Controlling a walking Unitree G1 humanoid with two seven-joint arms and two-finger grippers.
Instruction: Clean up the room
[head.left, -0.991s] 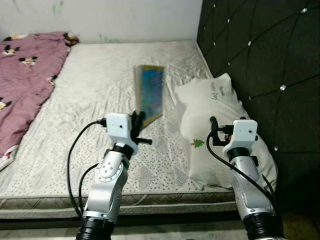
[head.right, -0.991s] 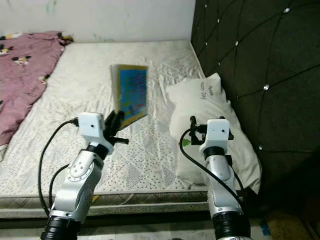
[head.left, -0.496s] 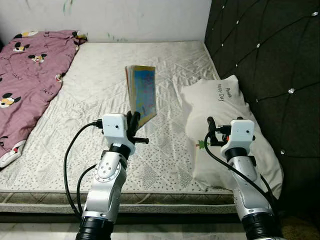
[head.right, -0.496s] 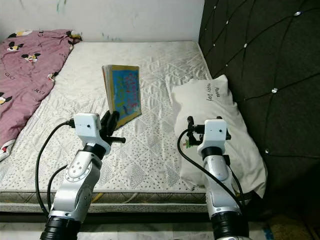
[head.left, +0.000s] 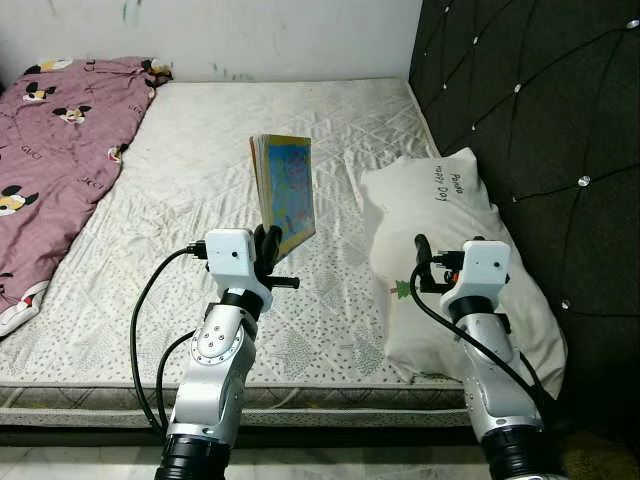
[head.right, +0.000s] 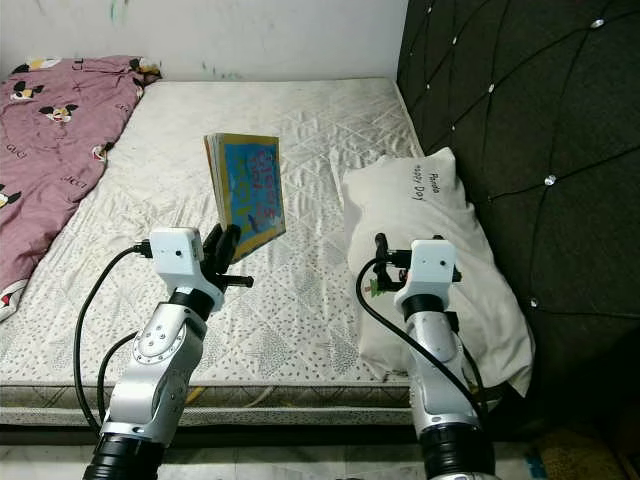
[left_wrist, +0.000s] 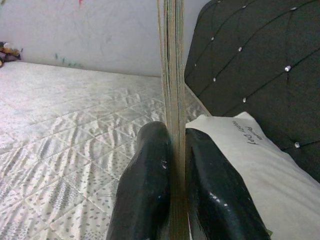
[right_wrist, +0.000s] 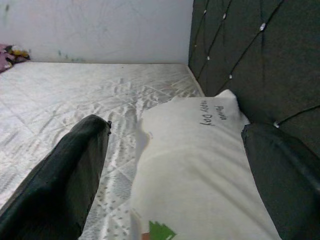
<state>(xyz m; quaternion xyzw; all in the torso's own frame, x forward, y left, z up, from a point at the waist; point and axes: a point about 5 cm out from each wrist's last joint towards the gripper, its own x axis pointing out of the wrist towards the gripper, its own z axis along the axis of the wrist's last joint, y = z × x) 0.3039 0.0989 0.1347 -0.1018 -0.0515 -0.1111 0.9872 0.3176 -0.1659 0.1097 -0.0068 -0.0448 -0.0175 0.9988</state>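
Book (head.left: 283, 190) upright, gripped by left hand (head.left: 268, 243), right hand (right_wrist: 175, 165) spread over pillow (head.left: 450, 255), perhaps touching.

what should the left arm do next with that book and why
Probably carry the book away from the bed to wherever it belongs. The left gripper is already shut on its lower edge, holding it upright above the mattress, so nothing is left to grasp. The right gripper hovers open over the pillow.
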